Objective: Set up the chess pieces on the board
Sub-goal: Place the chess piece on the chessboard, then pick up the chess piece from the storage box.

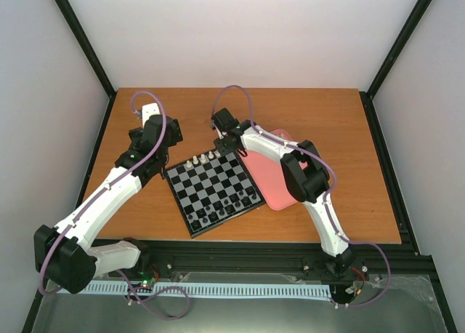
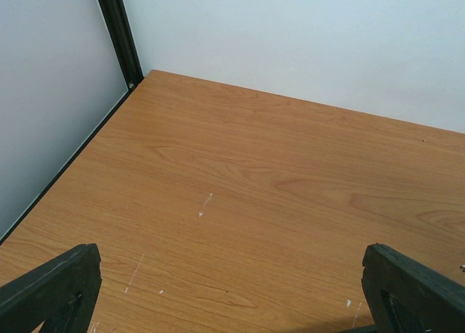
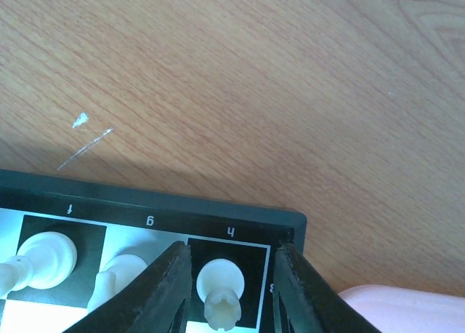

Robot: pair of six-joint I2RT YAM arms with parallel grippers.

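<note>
Low in the right wrist view, a white chess piece is seen upright on the corner square of the board, straddled without contact by the parted right gripper. The left gripper is held spread wide above the table.

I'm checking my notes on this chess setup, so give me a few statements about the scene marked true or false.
1. The right pincer straddles a white piece on the corner square of the board. True.
2. The left pincer grips a dark piece. False: it is open and empty, above the table.
3. The pink tray lies left of the board. False: it lies to the board's right.
4. The dark pieces stand on the board's near rows. True.
</note>
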